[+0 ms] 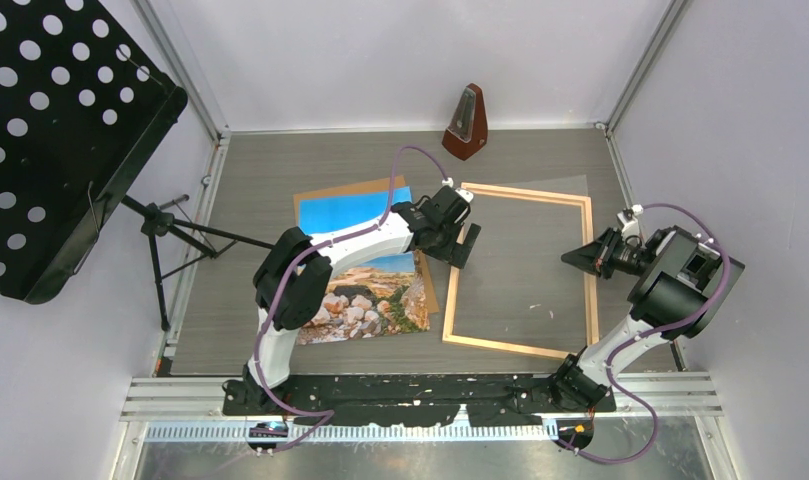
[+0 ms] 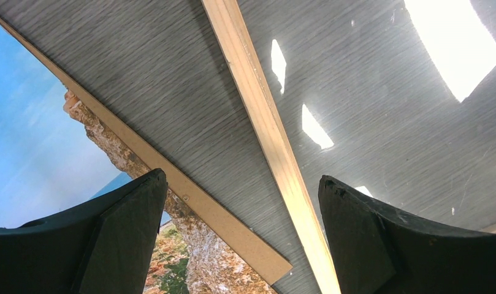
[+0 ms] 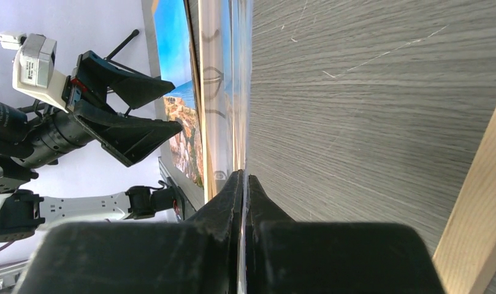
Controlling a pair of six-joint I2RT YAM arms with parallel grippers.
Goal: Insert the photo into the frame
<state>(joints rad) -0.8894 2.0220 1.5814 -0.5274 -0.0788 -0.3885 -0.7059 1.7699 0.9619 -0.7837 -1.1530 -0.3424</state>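
The photo (image 1: 365, 290) lies face up on a brown backing board (image 1: 325, 192) left of centre, partly under my left arm. To its right the light wooden frame (image 1: 525, 190) lies flat with a clear sheet (image 1: 520, 255) over it. My left gripper (image 1: 461, 240) hovers open above the frame's left rail (image 2: 263, 122), holding nothing; the board's corner (image 2: 190, 190) and the photo (image 2: 30, 135) lie below its left finger (image 2: 122, 239). My right gripper (image 1: 588, 256) is at the frame's right rail, shut on the clear sheet's edge (image 3: 245, 92), which passes between its jaws (image 3: 245, 179).
A brown metronome (image 1: 467, 122) stands at the back, just beyond the frame. A black perforated music stand (image 1: 50, 130) on a tripod (image 1: 170, 240) overhangs the left side. Grey walls close in the table on the left, back and right.
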